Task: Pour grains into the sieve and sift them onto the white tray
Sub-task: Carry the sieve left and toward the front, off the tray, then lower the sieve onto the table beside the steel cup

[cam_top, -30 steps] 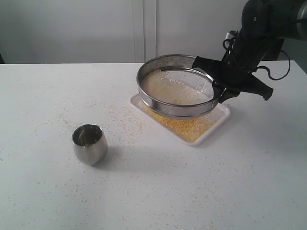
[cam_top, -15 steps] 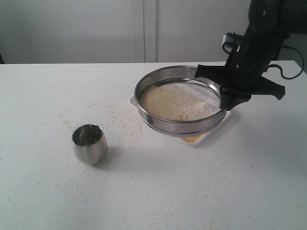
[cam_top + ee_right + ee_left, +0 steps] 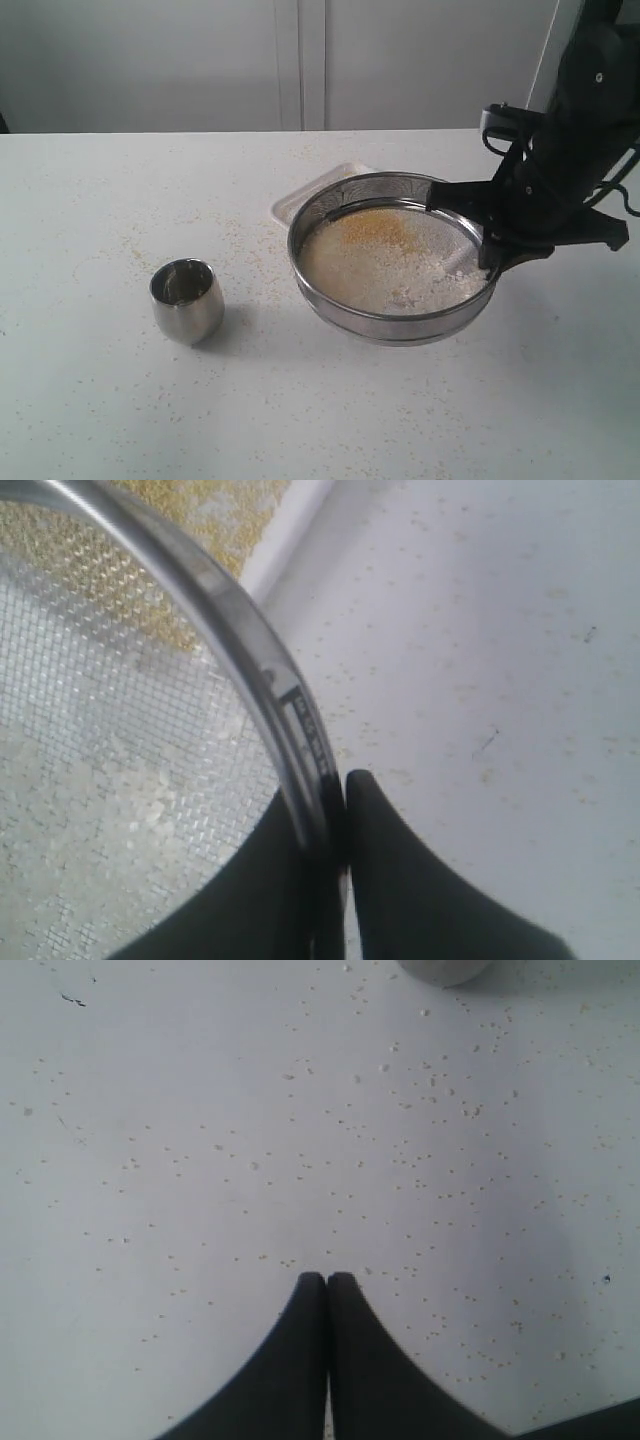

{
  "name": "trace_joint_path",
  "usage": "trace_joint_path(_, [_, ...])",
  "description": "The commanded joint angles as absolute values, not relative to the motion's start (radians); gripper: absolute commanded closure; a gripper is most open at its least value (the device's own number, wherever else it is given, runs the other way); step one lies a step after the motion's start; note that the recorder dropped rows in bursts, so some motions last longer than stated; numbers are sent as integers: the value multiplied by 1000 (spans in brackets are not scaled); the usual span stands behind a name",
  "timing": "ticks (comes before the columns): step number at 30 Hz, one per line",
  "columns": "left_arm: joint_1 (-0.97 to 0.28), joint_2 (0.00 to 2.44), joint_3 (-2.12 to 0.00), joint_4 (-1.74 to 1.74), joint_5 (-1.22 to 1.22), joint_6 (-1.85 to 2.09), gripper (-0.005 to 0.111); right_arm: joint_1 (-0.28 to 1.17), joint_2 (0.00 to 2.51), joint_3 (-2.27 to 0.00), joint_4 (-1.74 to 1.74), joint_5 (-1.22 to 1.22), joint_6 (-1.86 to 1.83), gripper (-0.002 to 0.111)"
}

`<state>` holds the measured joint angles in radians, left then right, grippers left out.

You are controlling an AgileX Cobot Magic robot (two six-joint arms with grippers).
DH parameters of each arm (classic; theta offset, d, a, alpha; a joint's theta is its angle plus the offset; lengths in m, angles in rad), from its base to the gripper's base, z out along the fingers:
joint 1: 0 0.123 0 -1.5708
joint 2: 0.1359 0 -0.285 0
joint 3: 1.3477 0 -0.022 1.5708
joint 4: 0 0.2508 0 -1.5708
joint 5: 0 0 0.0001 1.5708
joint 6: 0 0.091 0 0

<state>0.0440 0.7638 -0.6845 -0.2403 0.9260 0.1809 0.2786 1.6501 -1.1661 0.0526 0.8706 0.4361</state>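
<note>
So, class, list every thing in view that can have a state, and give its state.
Sieve: held up by its rim, pale grains inside.
Tray: on the table, partly behind the sieve, yellow grains in it.
Cup: upright, looks empty.
Right gripper: shut on the sieve's rim.
Left gripper: shut, holding nothing.

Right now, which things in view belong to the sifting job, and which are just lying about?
Job: sieve, gripped at its rim by the right pincer; grains in it; white tray.
Lying about: steel cup; stray specks on the table; left pincer, shut, empty.
</note>
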Motion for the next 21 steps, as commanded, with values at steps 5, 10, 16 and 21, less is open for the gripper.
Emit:
trace_joint_path(5, [46,756,-677,-245,936,184,107,312,1631,-1078,99,763,422,108])
trace_joint_path(10, [46,756,-677,-245,936,184,107,372,1631,-1024,101,693,422,108])
trace_joint_path(16, [46,756,-677,-245,936,184,107,424,1631,-985,108,625,433,108])
trace_joint_path(21, [46,756,-677,-245,936,184,107,471,1642,-965,117,594,433,108])
